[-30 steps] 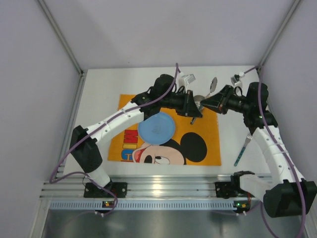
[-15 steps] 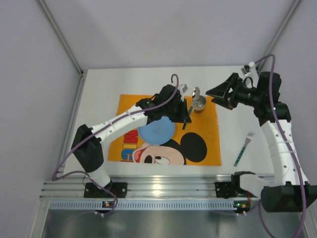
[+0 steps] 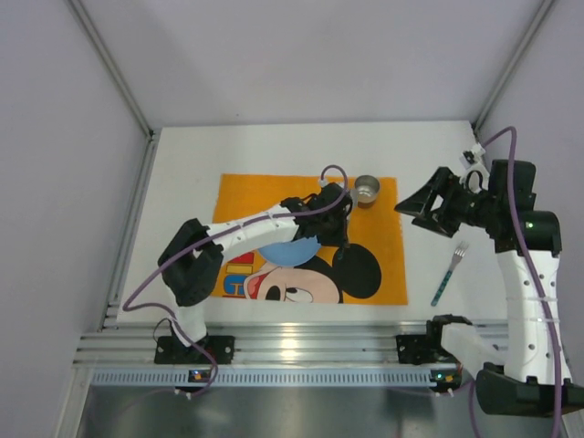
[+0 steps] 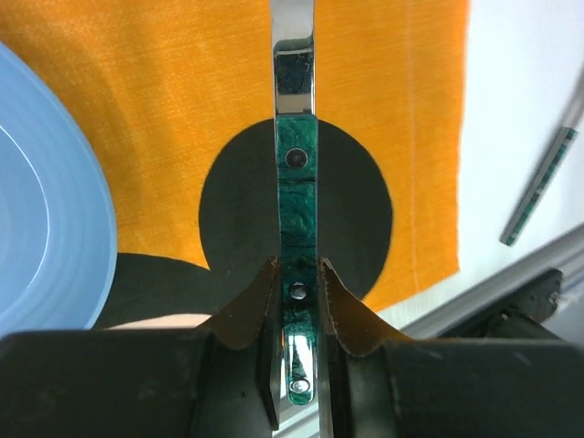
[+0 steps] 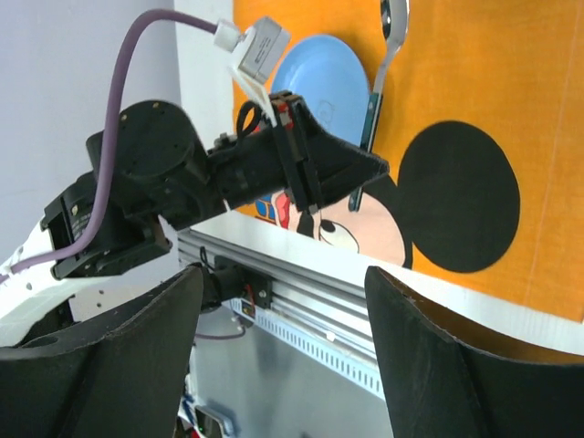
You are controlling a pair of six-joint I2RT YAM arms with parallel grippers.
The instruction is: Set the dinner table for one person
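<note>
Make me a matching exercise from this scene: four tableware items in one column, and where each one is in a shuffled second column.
1 spoon
2 fork
3 metal cup
4 blue plate

A on the bare dinner table, right of the placemat
B clamped in the left gripper
C near the placemat's far right corner
D middle of the placemat

Pairs: 1-B, 2-A, 3-C, 4-D

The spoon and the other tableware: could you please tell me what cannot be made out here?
Spoon: bowl cut off by the top edge, left wrist view.
Blue plate: mostly covered by the left arm, top external view.
Fork: tines cut off by the right edge, left wrist view.
Metal cup: contents too small to tell, top external view.
</note>
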